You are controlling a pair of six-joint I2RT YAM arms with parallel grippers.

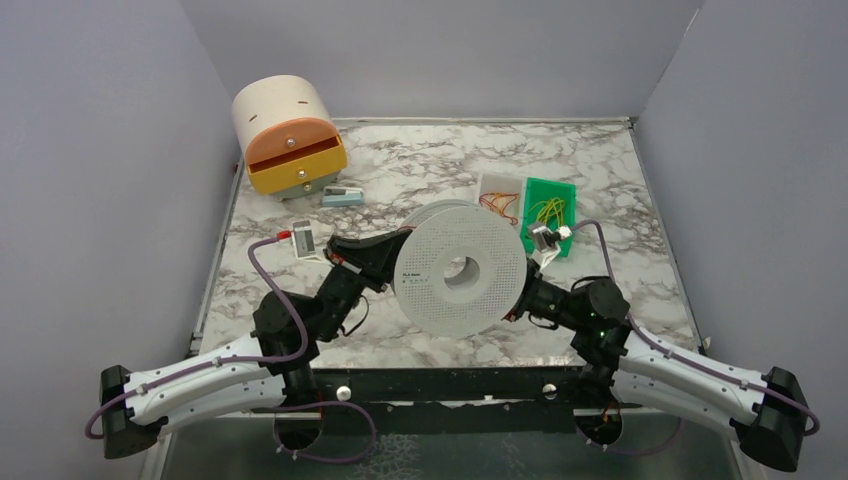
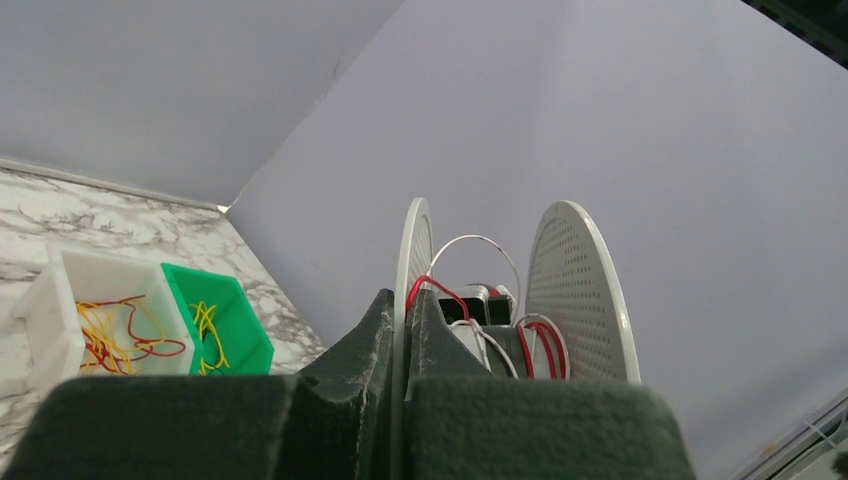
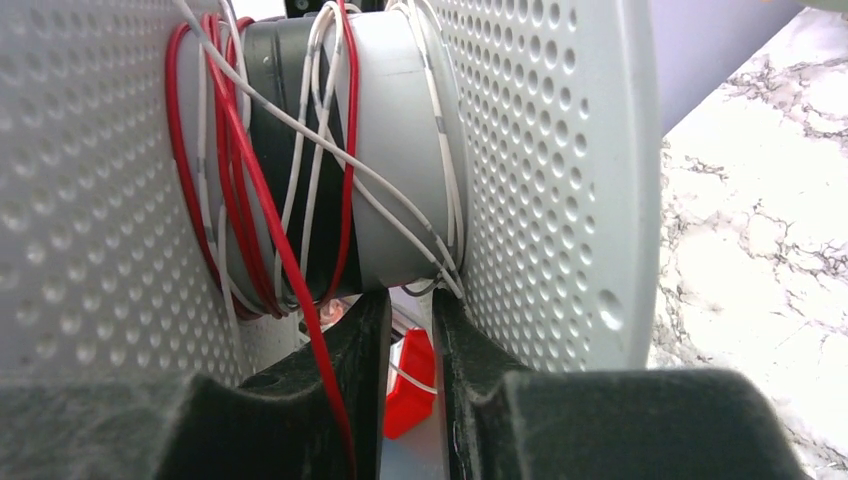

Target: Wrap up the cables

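Observation:
The pale grey spool is held up on edge at the table's centre. My left gripper is shut on the thin rim of one perforated flange. Red cables and white wires loop loosely round the hub. My right gripper sits between the two flanges just under the hub, its jaws open a narrow gap. One red strand trails down over its left finger and a white wire crosses the gap. More red-orange cables lie in the white tray.
A green tray with yellow-green wires stands right of the white tray. An orange and yellow drawer box sits at the back left, with a small teal item before it. Grey walls enclose the marble table.

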